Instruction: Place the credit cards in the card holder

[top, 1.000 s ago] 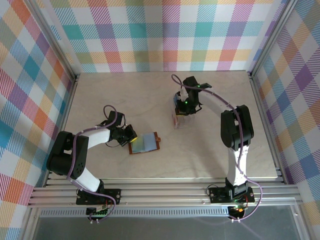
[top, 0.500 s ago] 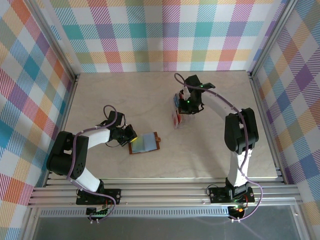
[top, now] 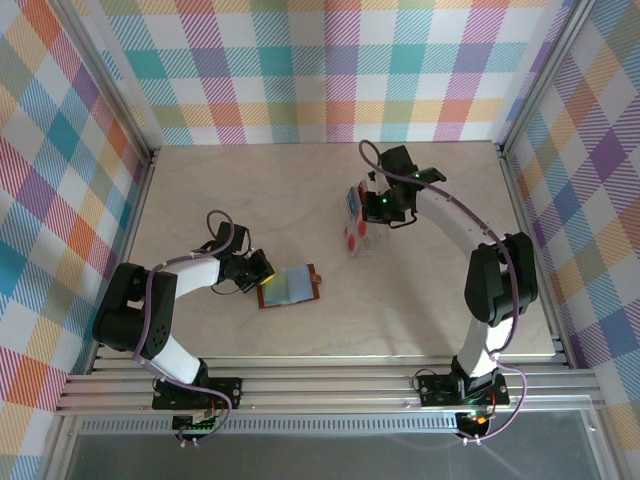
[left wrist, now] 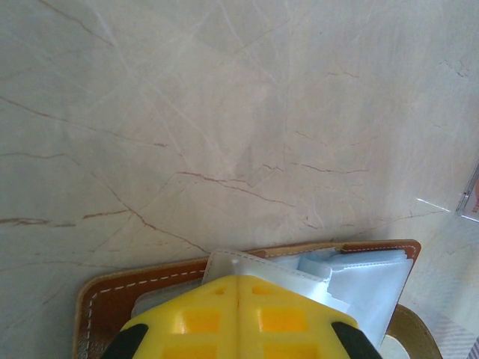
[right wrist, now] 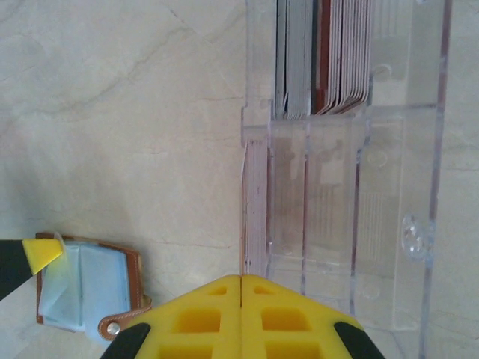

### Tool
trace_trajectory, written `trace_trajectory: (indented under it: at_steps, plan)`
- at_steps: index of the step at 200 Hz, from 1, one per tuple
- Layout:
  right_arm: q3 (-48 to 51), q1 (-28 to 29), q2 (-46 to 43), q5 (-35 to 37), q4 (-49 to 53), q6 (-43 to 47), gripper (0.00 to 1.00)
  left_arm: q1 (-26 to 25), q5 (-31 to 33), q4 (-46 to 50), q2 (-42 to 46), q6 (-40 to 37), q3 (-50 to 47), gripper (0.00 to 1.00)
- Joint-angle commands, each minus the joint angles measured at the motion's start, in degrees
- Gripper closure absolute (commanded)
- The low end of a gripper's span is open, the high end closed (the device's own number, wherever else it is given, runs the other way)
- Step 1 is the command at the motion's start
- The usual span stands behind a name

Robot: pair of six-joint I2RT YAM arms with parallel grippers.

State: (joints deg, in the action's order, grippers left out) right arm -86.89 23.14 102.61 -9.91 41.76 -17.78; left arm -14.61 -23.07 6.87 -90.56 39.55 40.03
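In the top view the card holder (top: pixel 290 286) lies open on the table (top: pixel 220 190) toward 7 o'clock from the middle. The left gripper (top: pixel 259 271) rests on its 9 o'clock edge. Toward 1 o'clock stands the clear plastic tray (top: pixel 360 238), with the credit cards (top: pixel 352 203) on edge inside it and the right gripper (top: pixel 377 206) just beside it at its 2 o'clock side. The left wrist view has the yellow fingers together, seam closed, laid over the clear pockets (left wrist: pixel 359 278) with brown leather showing at 8 o'clock. I cannot tell whether a pocket flap is nipped between them. The right wrist view also has its fingers pressed together, at 6 o'clock below the tray. A stack of cards sits at 12 o'clock, and one card's edge (right wrist: pixel 254 202) runs straight up from the seam, though whether it is pinched is not clear. The holder's snap tab (right wrist: pixel 120 326) lies at 8 o'clock. The step in hand looks like drawing one card out. It should go best lifted straight along its slot so the tray does not drag, while the left keeps the pockets pinned flat and spread for the card's corner.
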Motion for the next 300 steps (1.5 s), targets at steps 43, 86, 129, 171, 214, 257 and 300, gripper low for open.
trace_trajectory:
  at_steps: [43, 86, 129, 171, 214, 257, 300]
  plan:
    - [8.15, 7.26, -4.35, -17.59, -11.67, -4.21, 1.0, -1.01, 4.71, 8.57, 0.94, -0.86, -3.55, 1.0]
    - [12.02, 10.51, -0.97, -26.18, -20.77, -6.1, 1.0, -1.64, 5.37, 11.09, 4.4, -0.68, -3.73, 1.0]
    - [12.86, 11.44, 4.84, -31.97, -25.7, -7.56, 1.0, -1.66, 7.27, 12.73, 4.99, -0.79, -3.42, 1.0]
    - [10.98, 12.68, 9.47, -34.55, -25.02, -6.75, 1.0, -1.65, 8.72, 13.39, 3.62, -1.22, -2.7, 1.0]
    - [10.56, 13.16, 11.73, -37.38, -25.27, -7.43, 1.0, -1.65, 11.12, 13.31, 4.62, -2.02, -2.25, 1.0]
    - [10.37, 13.69, 13.7, -38.4, -24.92, -8.38, 1.0, -1.65, 12.69, 12.28, 7.58, -2.64, -2.56, 0.96]
    - [9.76, 14.21, 14.9, -38.7, -23.31, -7.91, 1.0, -1.65, 14.04, 12.55, 6.98, -3.08, -2.09, 0.95]
